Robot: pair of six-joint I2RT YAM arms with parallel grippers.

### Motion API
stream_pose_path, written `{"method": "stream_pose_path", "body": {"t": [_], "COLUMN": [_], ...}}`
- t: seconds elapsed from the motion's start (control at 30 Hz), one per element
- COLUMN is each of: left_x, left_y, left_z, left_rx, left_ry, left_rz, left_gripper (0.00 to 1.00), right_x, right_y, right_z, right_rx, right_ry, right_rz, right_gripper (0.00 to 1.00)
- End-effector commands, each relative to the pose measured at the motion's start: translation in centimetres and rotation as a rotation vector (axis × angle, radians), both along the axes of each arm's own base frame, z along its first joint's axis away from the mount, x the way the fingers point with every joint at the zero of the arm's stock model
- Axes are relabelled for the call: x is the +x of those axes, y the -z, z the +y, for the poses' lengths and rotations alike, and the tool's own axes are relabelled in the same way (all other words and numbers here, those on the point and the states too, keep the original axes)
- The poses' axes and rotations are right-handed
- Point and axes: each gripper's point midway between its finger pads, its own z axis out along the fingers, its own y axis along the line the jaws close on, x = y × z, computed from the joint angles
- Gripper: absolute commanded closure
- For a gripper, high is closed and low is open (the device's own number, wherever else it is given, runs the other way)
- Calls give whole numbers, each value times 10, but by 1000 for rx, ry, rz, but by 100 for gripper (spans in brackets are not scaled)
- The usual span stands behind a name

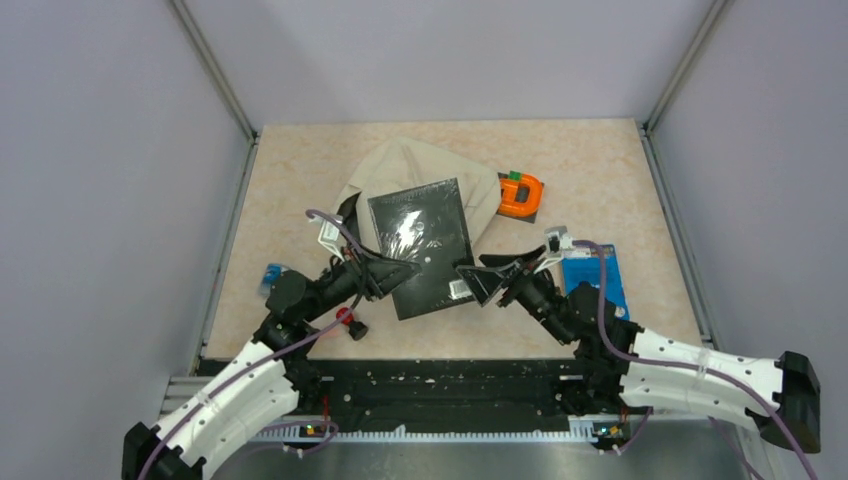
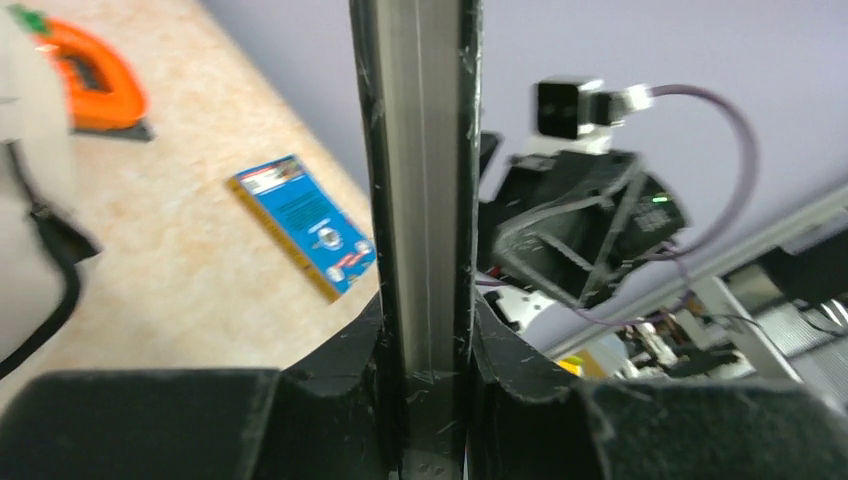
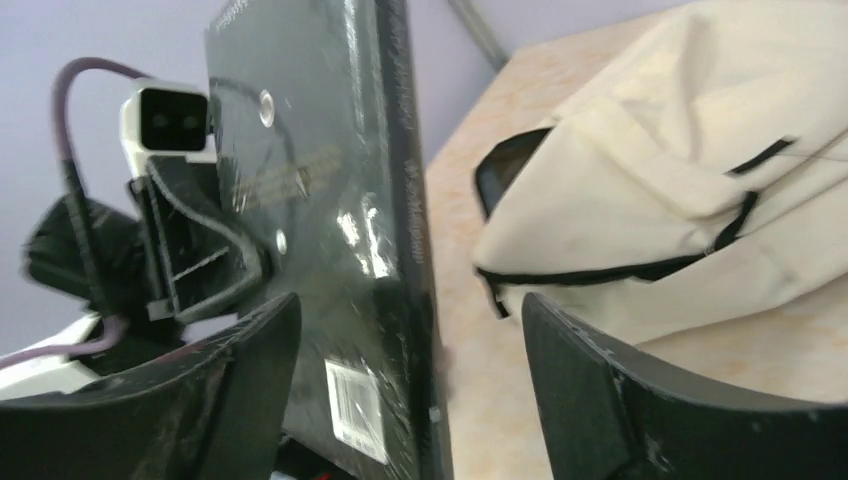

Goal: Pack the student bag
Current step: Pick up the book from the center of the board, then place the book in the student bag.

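Student bag (image 1: 410, 165): limp cream fabric slumped mid-table toward the far side. It is likely light and prone to collapse, so best taken at its black-edged mouth (seen from the right wrist). Black wrapped book (image 1: 425, 245): stiff, glossy, probably slippery, overlapping the bag from above. Left gripper (image 1: 405, 270): jaws pinching the book's edge. Right gripper (image 1: 478, 280): jaws spread around the opposite edge, unclamped. Blue packet (image 1: 592, 280) and orange tool (image 1: 520, 193): lying apart.

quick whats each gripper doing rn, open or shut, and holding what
left gripper: closed on the black book, clamping its edge.
right gripper: open, holding nothing; its jaws stand on either side of the book.
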Motion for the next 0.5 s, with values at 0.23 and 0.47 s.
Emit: {"method": "stream_pose_path", "body": {"t": [0.23, 0.47], "left_x": [86, 117], "left_y": [15, -13], "left_z": [79, 122], "left_rx": [253, 308], "left_ry": [-633, -776], "left_rz": [109, 87], "left_gripper": [100, 100], "right_x": [72, 109], "right_y": [-7, 4], "right_z": [-23, 5], "right_rx": [-355, -487], "right_ry": [115, -21], "right_rz": [-110, -190], "right_gripper": [1, 1]}}
